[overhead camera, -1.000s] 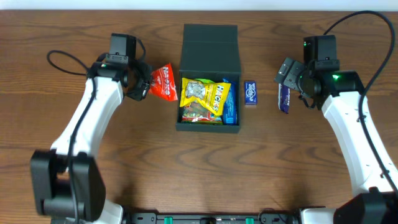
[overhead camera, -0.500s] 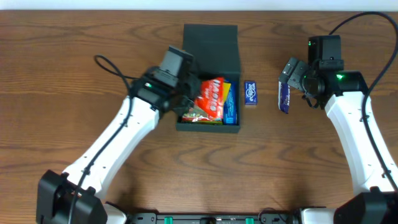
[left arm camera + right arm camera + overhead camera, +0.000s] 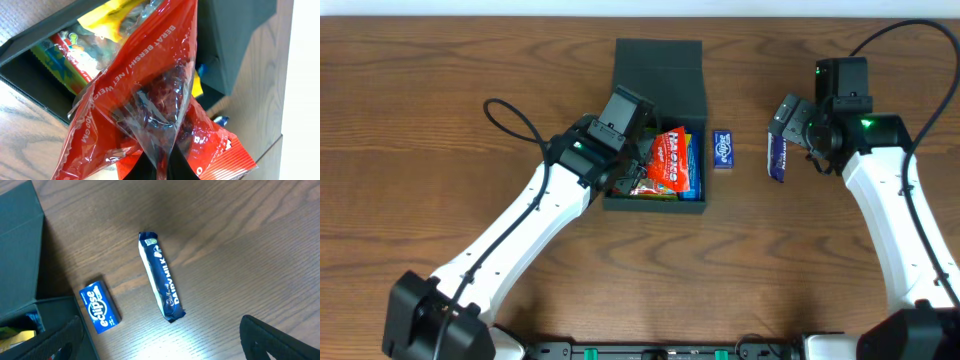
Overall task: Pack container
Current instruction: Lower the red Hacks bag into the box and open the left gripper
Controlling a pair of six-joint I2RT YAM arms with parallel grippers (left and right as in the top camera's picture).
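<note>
The dark green container (image 3: 656, 68) stands open at the table's middle back, its lid flipped back, with yellow and other snack packets inside (image 3: 107, 12). My left gripper (image 3: 638, 165) is shut on a red snack packet (image 3: 670, 160) and holds it over the container's opening; in the left wrist view the packet (image 3: 150, 95) hangs pinched between my fingers (image 3: 161, 167). My right gripper (image 3: 798, 135) is open and empty above a dark blue chocolate bar (image 3: 777, 157), which also shows in the right wrist view (image 3: 160, 275). A small blue gum box (image 3: 722, 149) lies just right of the container (image 3: 100, 306).
The left arm's black cable (image 3: 515, 115) loops over the table left of the container. The table's back edge runs along the top of the overhead view.
My left gripper carried the red packet from the table left of the container rightwards to over the container's opening. The right gripper shifted slightly and stays open above the chocolate bar.
</note>
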